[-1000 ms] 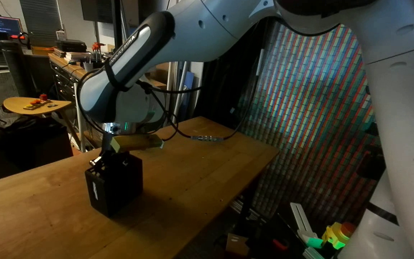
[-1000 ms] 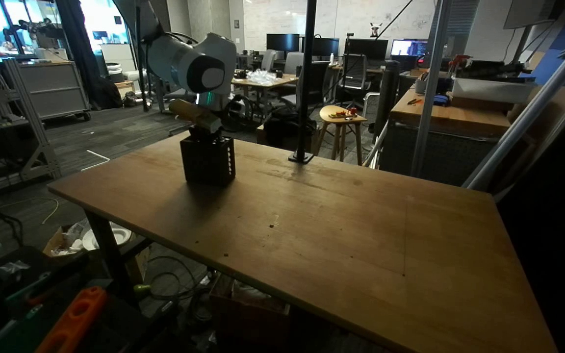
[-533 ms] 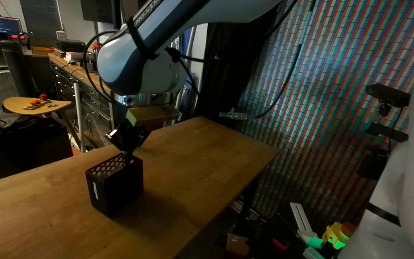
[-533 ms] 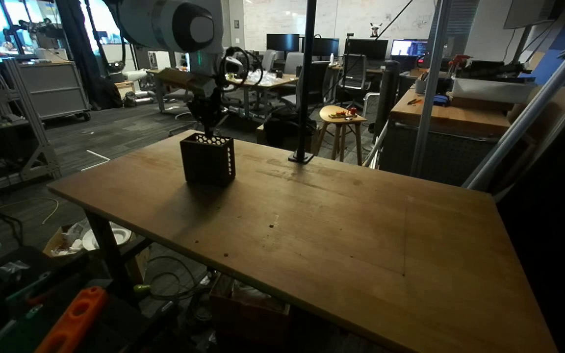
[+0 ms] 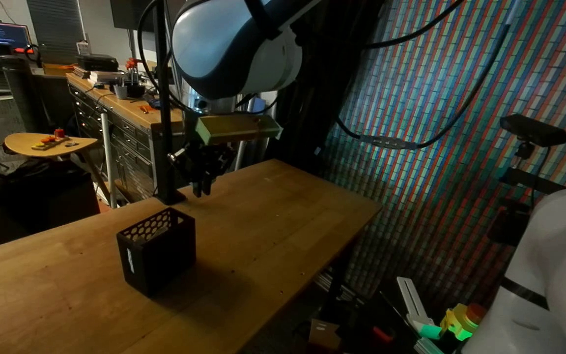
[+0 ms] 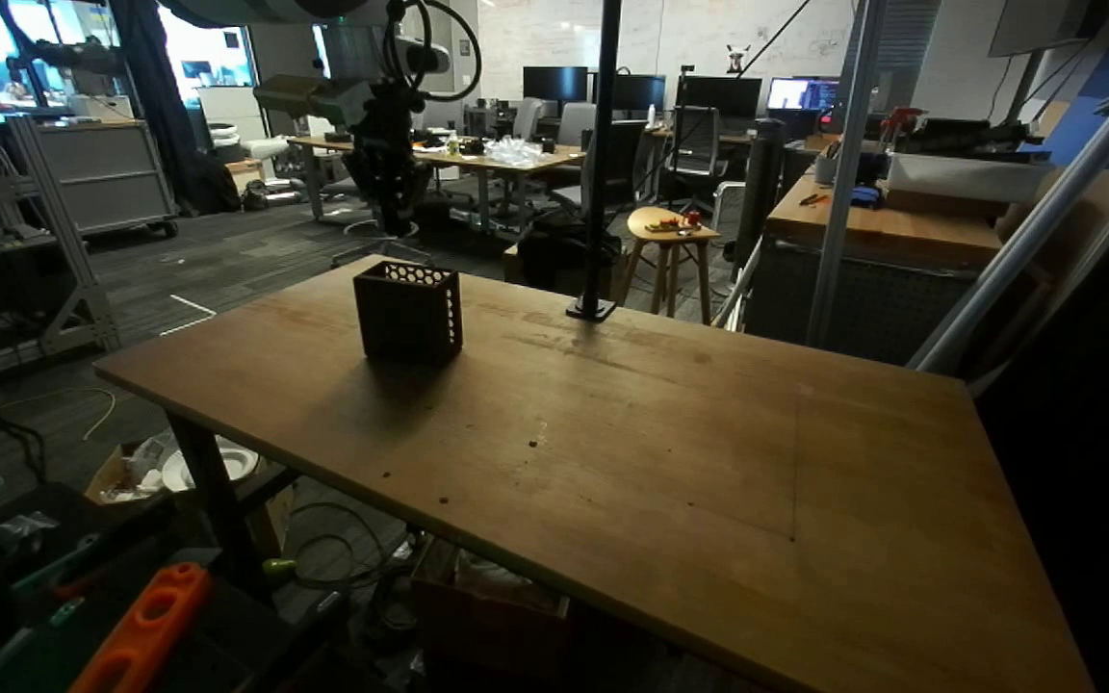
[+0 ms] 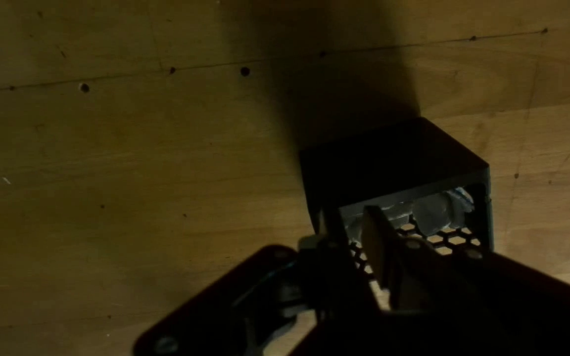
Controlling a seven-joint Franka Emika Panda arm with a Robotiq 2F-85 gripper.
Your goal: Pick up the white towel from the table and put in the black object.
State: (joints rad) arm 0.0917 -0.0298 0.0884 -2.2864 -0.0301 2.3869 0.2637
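Observation:
The black object (image 5: 165, 260), a small crate with honeycomb holes, stands upright on the wooden table (image 5: 263, 246). Inside it, in the wrist view, lies the white towel (image 7: 432, 212), greyish and crumpled against a wall; in both exterior views the crate walls mostly hide it. My gripper (image 5: 202, 191) hangs in the air to one side of the crate, higher than its rim, fingers pointing down. A narrow gap separates its fingertips, and nothing is held between them. The wrist view shows the gripper (image 7: 352, 217) in front of one corner of the crate (image 7: 389, 163).
A black post (image 6: 601, 183) rises from a base plate (image 6: 591, 308) at the table's edge, close to the arm. A yellowish block (image 5: 238, 129) is mounted above the gripper. Beyond the table stand a small stool (image 6: 672, 227) and a workbench (image 6: 891, 217).
My gripper has risen from the crate's mouth to well above its level, shifting sideways too. Its fingers have parted a little. The crate has stayed in place.

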